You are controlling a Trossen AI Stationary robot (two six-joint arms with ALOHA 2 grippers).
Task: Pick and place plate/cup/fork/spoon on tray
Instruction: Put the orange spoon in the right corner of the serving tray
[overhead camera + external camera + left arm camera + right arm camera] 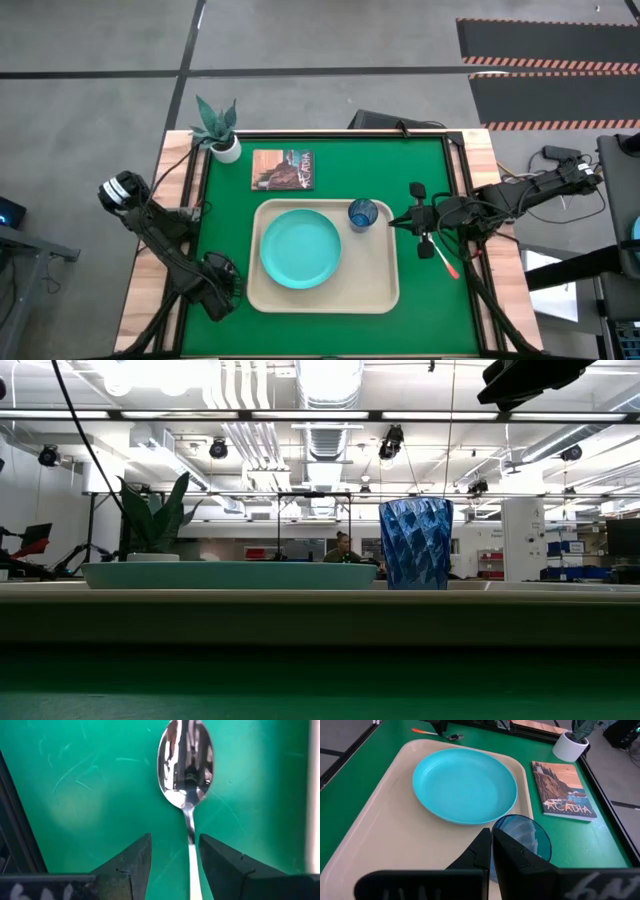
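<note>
The turquoise plate (300, 248) and the dark blue cup (362, 214) stand on the beige tray (385, 285); the cup is at its far right corner. The spoon (186, 757) lies on the green mat left of the tray, its bowl up. My left gripper (175, 837) is open low over it, a finger on either side of its shaft (192, 860), touching nothing that I can see. My right gripper (392, 222) is shut and empty, just right of the cup (525, 837). The fork's red-orange handle (446, 263) lies on the mat under my right arm; its tines are hidden.
A white pot with a green plant (222, 140) stands at the far left corner. A brown picture card (283, 169) lies beyond the tray. Black rails (458, 190) edge the mat. In the low view the tray's rim (320, 600) hides the mat behind it.
</note>
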